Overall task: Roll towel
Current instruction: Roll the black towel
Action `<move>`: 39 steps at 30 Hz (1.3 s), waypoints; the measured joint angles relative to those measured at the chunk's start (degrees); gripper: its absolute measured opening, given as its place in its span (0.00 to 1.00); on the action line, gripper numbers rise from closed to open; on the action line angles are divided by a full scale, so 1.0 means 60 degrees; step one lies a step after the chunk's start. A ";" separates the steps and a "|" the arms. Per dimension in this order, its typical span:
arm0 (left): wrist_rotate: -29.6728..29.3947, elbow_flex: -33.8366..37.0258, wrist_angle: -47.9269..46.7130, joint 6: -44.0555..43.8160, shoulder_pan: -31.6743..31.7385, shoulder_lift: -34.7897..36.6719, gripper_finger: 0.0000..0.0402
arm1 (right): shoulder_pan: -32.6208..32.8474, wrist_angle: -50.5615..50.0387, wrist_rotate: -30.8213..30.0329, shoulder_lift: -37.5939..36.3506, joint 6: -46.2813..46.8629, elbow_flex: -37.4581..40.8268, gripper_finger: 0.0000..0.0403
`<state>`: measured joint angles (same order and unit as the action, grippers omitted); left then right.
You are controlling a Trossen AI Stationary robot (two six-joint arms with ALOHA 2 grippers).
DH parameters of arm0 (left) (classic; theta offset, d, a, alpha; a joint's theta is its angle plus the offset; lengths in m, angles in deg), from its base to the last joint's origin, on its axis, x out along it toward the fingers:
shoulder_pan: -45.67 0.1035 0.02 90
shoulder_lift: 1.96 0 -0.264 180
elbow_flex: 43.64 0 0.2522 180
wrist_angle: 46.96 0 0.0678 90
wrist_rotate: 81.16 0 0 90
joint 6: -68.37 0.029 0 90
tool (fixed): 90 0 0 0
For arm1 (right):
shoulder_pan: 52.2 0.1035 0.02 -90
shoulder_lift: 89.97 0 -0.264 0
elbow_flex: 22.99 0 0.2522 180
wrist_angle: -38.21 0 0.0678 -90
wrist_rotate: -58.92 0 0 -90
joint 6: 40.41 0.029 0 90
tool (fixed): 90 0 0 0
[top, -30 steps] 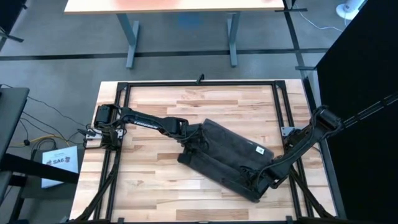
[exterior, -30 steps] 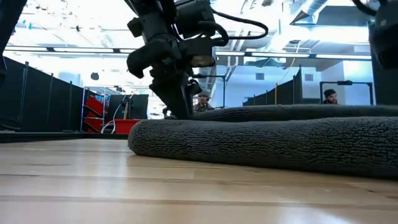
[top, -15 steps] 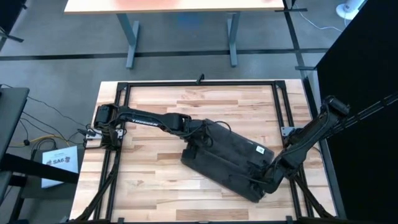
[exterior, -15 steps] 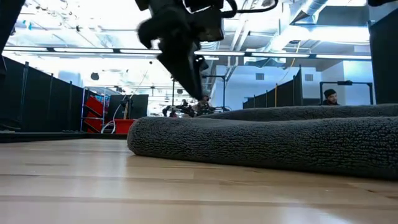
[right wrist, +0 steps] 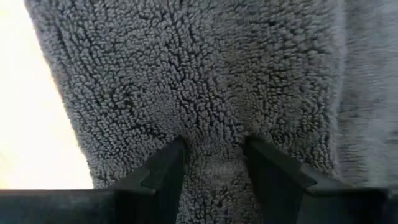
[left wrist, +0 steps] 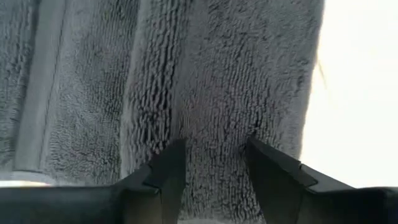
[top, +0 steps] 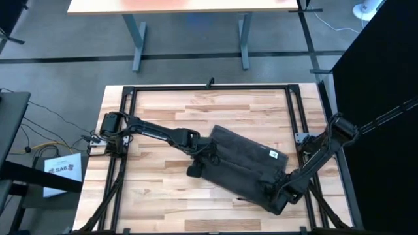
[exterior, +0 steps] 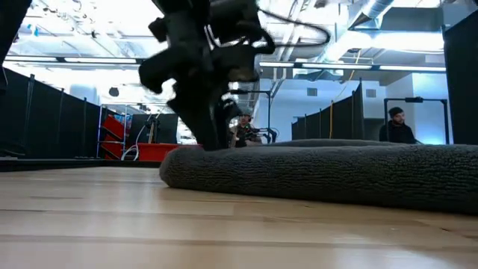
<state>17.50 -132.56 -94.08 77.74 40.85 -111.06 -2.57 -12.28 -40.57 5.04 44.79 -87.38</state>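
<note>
The dark charcoal-grey towel point(top: 241, 166) lies slantwise on the wooden table, right of centre, partly rolled or folded, its white tag point(top: 274, 155) facing up near its far right corner. My left gripper point(top: 199, 164) is down on the towel's left end and also shows in the low view point(exterior: 205, 138). My right gripper point(top: 279, 196) is down on the towel's near right end. In each wrist view terry cloth fills the space between the two fingers, as in the left wrist view point(left wrist: 214, 168) and the right wrist view point(right wrist: 211, 168). My left gripper is part open at the towel's left end. Whether one layer, several or none is held between its two fingers, I cannot tell. The fingers come from above, pointing down. The towel lies on the table. My right gripper is part open at the towel's near right end, close to its edge, with nothing pinched between its two fingers. The fingers come from above, pointing down. The towel lies on the table.
Bare wood point(top: 150, 196) lies left of and in front of the towel, and more point(top: 196, 108) behind it. A black frame point(top: 209, 87) runs around the tabletop. In the low view a person point(exterior: 396, 123) shows far off in the room.
My left gripper rose off the towel and went toward the far edge. It then came back toward the near edge and down onto the towel's left end. My right gripper shifted a little at the towel's right end. The towel has stayed on the table.
</note>
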 joint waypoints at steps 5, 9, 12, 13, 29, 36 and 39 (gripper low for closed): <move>0.0009 0.0624 0.0597 -0.0354 0.0255 0.0001 0.38 | 0.0143 0.0365 -0.0155 0.0243 0.0190 0.0156 0.39; 0.0008 0.1017 0.0920 -0.0918 0.0256 0.0015 0.38 | 0.0135 0.0219 -0.0072 0.0116 -0.0161 0.0172 0.39; 0.0016 0.1334 0.1198 -0.1405 0.0251 0.0044 0.38 | -0.0008 0.0196 0.0067 0.0068 -0.0705 0.0175 0.39; 0.0023 0.1480 0.1409 -0.1633 0.0252 0.0053 0.38 | -0.0064 0.0198 0.0138 0.0065 -0.0905 0.0178 0.39; -0.0575 0.3661 0.2048 -0.3620 0.0048 0.1738 0.38 | -0.2111 0.0094 0.0279 0.0057 -0.5848 0.0395 0.39; -0.0709 0.5040 0.2457 -0.4800 -0.0517 0.2931 0.38 | -0.3312 0.0444 0.0484 0.0061 -0.8349 0.0437 0.39; -0.0732 0.5251 0.2507 -0.5303 -0.1070 0.3038 0.38 | -0.3789 0.0489 0.0705 0.0061 -0.9363 0.0441 0.39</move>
<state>13.11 -101.06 -79.04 45.93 34.43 -92.83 -25.30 -9.34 -36.34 5.41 -11.38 -84.74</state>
